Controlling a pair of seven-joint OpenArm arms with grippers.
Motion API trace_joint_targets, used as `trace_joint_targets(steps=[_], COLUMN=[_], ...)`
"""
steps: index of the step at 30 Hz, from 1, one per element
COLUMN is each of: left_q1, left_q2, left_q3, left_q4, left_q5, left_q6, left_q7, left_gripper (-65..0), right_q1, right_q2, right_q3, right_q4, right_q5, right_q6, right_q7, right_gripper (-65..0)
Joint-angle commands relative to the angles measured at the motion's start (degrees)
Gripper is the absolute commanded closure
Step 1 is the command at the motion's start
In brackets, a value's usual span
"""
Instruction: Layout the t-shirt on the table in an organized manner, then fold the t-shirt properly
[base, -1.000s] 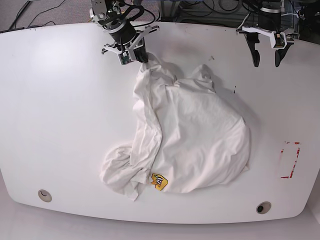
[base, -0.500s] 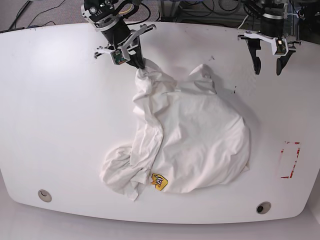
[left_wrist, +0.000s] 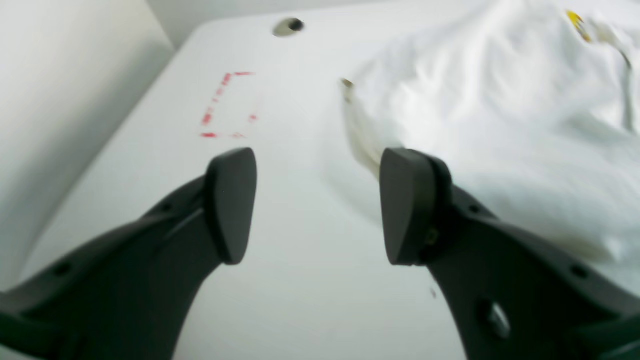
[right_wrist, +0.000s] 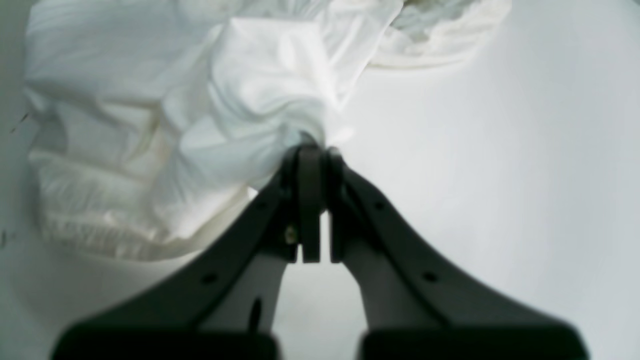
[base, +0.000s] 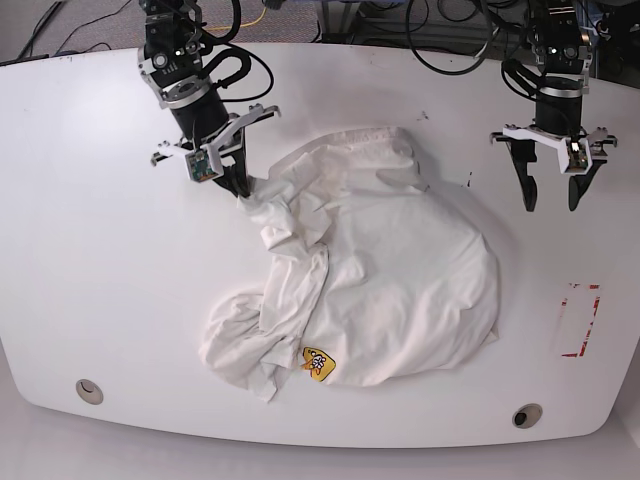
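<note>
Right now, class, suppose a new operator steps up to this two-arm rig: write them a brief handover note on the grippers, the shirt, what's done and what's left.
Right gripper: shut on a bunched edge of the white cotton t-shirt, at the heap's far left side in the base view.
Left gripper: open, holding nothing, over bare white glossy table beside the shirt.
Shirt: crumpled mid-table, its small yellow patch near the front edge.
Done: one edge gripped.
Left: spread the shirt flat, then fold it.

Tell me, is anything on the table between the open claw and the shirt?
Nothing but bare table between the open left gripper and the t-shirt, seen in the base view.
</note>
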Motion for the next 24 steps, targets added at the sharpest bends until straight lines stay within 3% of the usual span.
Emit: trace_joint_targets(steps=[1, 7, 17, 24], left_q1=[-1.0, -5.1, -16.3, -21.2], left_q2=[-0.4, -0.2, -0.1, -0.1], left_q3=[-0.3, 0.0, -4.7, -6.8], left_q4=[1.0, 0.8, -0.7, -3.8], left_q5=[-0.3, -0.6, -13.5, -19.1], left_q6=[0.0, -0.1, -0.1, -0.1], left_q7=[-0.4, 2.1, 19.5, 27.2], left_gripper=[-37.1, -37.1, -37.1, -37.1], right_q1=[2.7, 7.7, 13.0, 16.9], right_q2=[0.2, 0.2, 0.3, 0.3], right_q3=[1.8, 3.1, 5.8, 9.5], right_q4=[1.1, 1.1, 1.2, 1.2], right_q5=[0.5, 0.7, 0.6, 0.6], right_q6=[0.1, 0.1, 0.1, 0.1], right_q7=[0.0, -2.8, -4.3, -4.3], right_gripper=[-0.2, -0.3, -0.5, -0.5])
